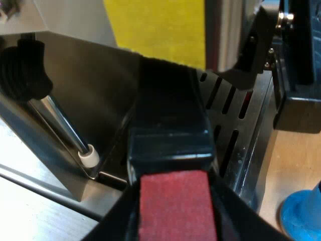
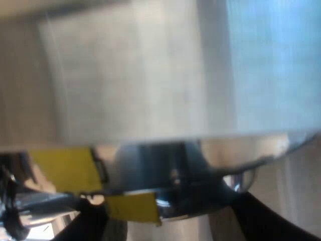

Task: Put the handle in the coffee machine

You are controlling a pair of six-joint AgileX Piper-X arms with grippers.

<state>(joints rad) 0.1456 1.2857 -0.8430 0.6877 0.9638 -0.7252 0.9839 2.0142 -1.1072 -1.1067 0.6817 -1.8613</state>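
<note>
My left end effector (image 1: 173, 213) is pinching the dark plastic handle with the flat red end (image 1: 170, 115). A black finger presses in on each side just behind the red face, which lies closest to the wrist.

The handle's long axis runs straight away from the end effector toward the front of the stainless steel espresso machine (image 1: 90, 85). It passes above the slotted metal drip tray (image 1: 235, 130), apart from it rather than resting on it. The far end, where the metal head would be, is hidden behind the handle's own bulk, so I cannot tell how near it is to its seat. The thin steel steam wand with the white tip (image 1: 62, 125) slants down beside the handle, near but not touching.

A round blue tamper (image 1: 301, 216) stands on the pale counter (image 1: 296, 160) just beside the tray.

My right end effector (image 2: 170, 206) is close under the machine's steel body, next to a yellow label (image 2: 67, 168). Its fingers are spread wide with a rounded metal part between them, and I see nothing pinched.

The left arm carries the piece and is already lined up with the machine. I judge that the next move depends on raising the hidden head into the machine's front along this same axis.
</note>
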